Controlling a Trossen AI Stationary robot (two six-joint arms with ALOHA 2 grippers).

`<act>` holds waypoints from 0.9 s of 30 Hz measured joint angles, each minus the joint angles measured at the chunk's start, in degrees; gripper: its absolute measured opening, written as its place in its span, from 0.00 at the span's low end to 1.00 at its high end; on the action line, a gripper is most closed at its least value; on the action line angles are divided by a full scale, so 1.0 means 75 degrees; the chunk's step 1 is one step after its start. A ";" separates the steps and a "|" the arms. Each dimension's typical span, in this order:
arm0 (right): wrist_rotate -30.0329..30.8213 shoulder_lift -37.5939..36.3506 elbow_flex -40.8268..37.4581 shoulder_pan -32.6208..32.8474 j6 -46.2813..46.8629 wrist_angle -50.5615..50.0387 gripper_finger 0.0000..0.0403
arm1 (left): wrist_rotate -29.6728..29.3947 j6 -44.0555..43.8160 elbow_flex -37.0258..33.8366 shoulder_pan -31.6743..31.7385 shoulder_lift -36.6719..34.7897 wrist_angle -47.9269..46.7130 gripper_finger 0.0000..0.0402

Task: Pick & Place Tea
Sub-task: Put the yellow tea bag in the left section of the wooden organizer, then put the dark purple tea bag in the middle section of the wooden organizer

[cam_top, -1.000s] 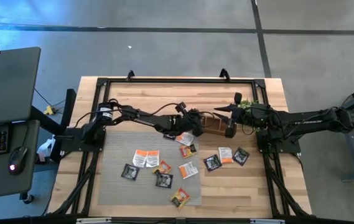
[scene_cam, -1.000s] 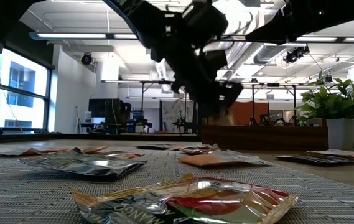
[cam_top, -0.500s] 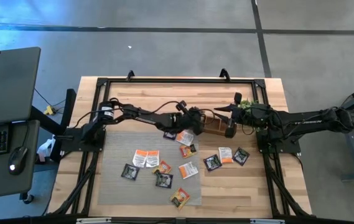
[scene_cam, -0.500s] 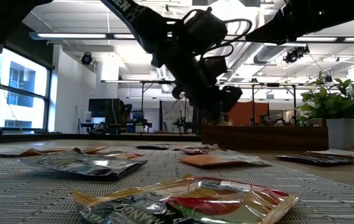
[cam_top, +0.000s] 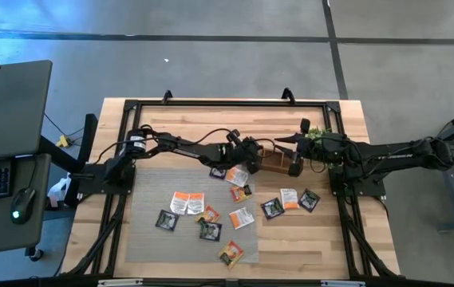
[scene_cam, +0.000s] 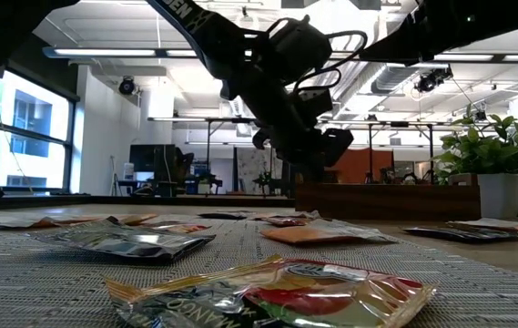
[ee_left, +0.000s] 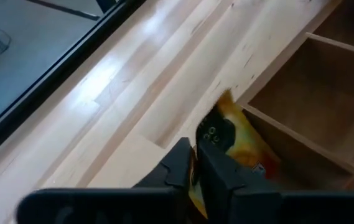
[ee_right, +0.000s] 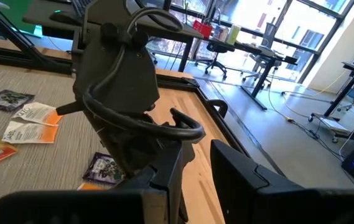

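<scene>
My left gripper (cam_top: pixel 253 156) hangs over the left end of the long wooden tray (cam_top: pixel 276 159), shut on an orange tea sachet (ee_left: pixel 239 146). In the low view this gripper (scene_cam: pixel 320 153) stands just above the tray's wall (scene_cam: pixel 386 200). My right gripper (ee_right: pixel 198 171) is open, holds nothing and hovers over the tray's right part (cam_top: pixel 294 163). Several more tea sachets, orange, black and white (cam_top: pixel 187 203), lie flat on the grey mat (cam_top: pixel 147 231). My left gripper pinches one edge of the orange sachet (ee_left: pixel 195 180) between its two fingers (ee_left: pixel 180 165). The fingers slant down from the table's left side. The sachet's far part (ee_left: pixel 260 165) reaches into the tray's end compartment; whether it rests on the floor there, I cannot tell.
A small green plant (cam_top: pixel 316 133) in a white pot (scene_cam: pixel 500 196) stands behind the tray's right end. The left arm's wrist (ee_right: pixel 117 81) fills the space right in front of my right gripper. Three sachets (cam_top: pixel 289 199) lie on bare wood, right of the mat.
My left gripper has tipped a little farther down and shifted slightly over the tray's left end, with the orange sachet still between its fingers. The sachet has sunk lower, behind the tray's wall in the low view.
</scene>
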 joint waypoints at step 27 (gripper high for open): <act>0.0000 0.0000 0.0003 -0.0003 -0.0002 -0.0181 0.20 | -0.0925 -0.1949 0.4612 -0.1018 -0.0312 -1.0049 0.37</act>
